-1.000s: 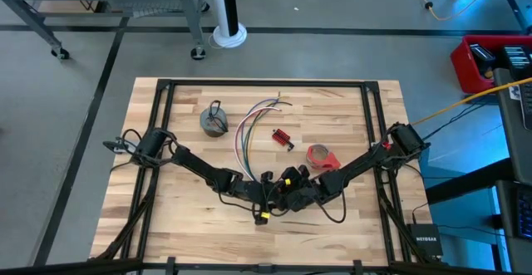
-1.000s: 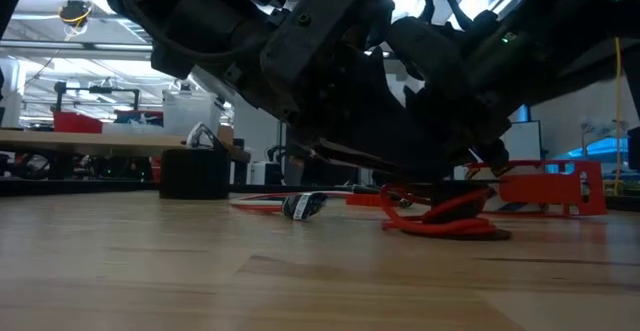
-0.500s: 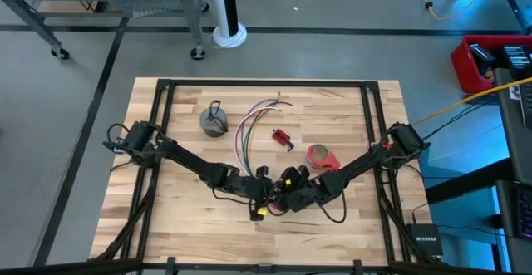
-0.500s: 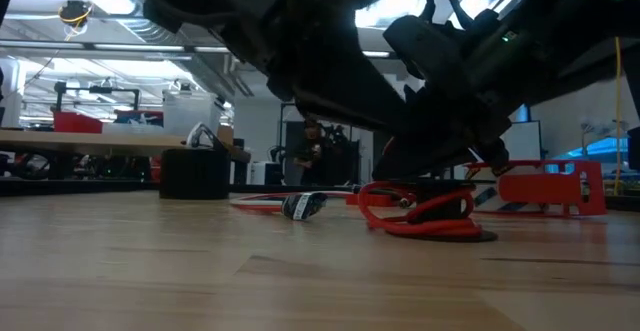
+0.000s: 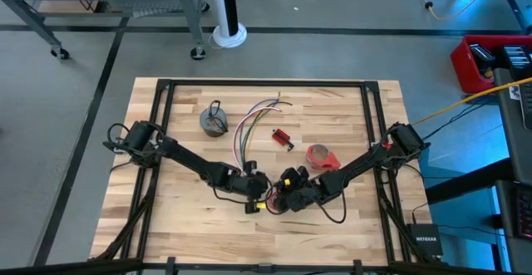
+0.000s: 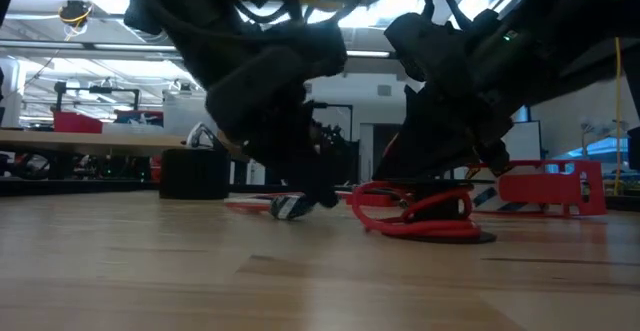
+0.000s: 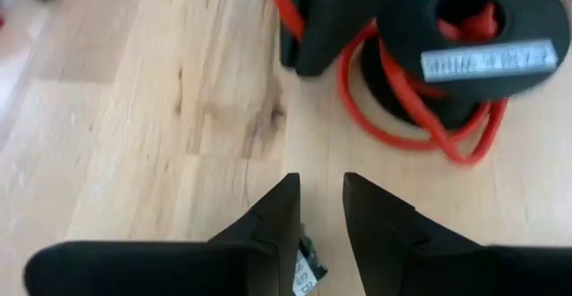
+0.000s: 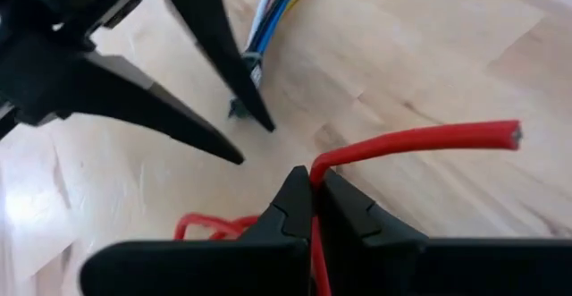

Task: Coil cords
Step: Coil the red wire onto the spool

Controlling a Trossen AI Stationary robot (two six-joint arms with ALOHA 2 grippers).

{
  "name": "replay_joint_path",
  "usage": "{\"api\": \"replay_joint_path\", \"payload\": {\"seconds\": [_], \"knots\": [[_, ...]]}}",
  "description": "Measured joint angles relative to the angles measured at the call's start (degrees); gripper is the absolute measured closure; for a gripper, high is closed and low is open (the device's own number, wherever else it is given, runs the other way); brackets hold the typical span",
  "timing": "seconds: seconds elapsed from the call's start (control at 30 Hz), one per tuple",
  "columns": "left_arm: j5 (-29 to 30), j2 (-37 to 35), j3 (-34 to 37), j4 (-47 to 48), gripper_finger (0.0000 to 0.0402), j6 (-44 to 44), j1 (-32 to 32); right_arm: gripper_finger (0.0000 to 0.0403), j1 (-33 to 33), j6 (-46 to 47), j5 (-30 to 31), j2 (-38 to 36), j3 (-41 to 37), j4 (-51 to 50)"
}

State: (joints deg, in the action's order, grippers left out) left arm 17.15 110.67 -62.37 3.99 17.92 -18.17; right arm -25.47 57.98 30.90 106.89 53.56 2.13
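Note that the left gripper [image 5: 252,193] has swung in and narrowed around the plug end of the wire bundle [image 5: 243,132], at 9 o'clock from the right gripper [image 5: 281,198], which pinches the red cord [image 8: 420,139] near counter [image 5: 183,225] centre; that cord is mostly coiled.

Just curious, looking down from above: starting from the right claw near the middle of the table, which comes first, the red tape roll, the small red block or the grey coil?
From the right gripper, high view:
1. Red tape roll, just beyond it, to its right.
2. Small red rectangular block, farther back, mid-table.
3. Grey coil with black loop, far back on the left.
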Motion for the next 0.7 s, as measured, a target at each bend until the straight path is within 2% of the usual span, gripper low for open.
{"api": "replay_joint_path", "payload": {"seconds": [0.33,0.7], "knots": [[0.1,0.0,0.0,-9.1,0.0321,-9.4,0.2,0.0394,0.0,-2.9,-4.0,0.0,0.0,2.7],[1.9,0.0,0.0,-10.5,0.0321,-10.5,1.5,0.0394,0.0,-3.0,-4.9,0.0,0.0,2.1]]}}
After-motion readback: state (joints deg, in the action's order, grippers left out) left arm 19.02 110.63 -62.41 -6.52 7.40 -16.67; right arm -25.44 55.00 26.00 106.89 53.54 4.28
